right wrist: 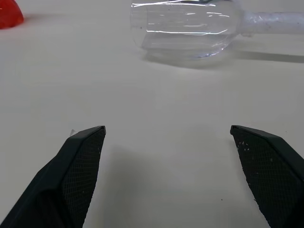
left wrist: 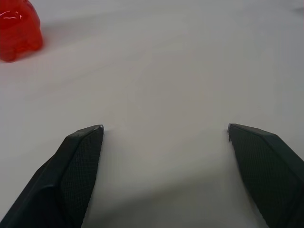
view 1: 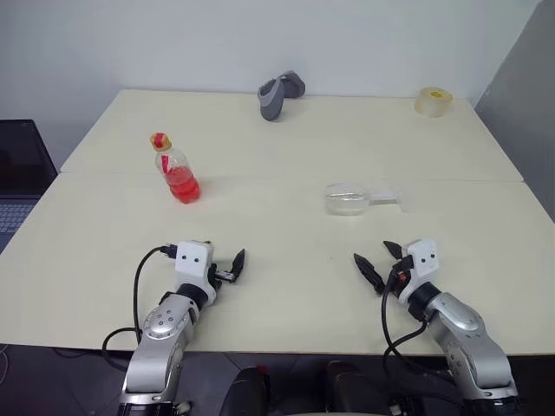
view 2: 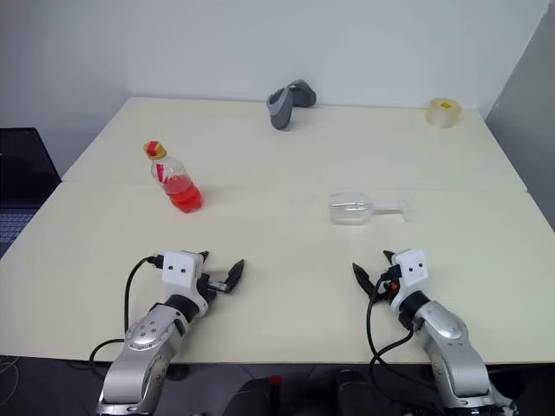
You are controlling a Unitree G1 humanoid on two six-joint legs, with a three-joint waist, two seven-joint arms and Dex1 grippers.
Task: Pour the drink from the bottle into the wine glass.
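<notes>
On the pale cream table (view 1: 286,286), the small clear plastic bottle (view 1: 176,171) with the yellowish cap, its bright red drink (view 1: 183,186) filling the lower body, stands upright ahead of the left gripper (view 1: 232,265), whose black fingers are spread wide and empty. Further right, the clear stemmed wine glass (view 1: 349,198) lies on its side (not standing), its stem running rightward, ahead of the right gripper (view 1: 379,260), likewise wide apart and empty. By my judgement each arm is nearer its own object, and the glass needs righting first.
</notes>
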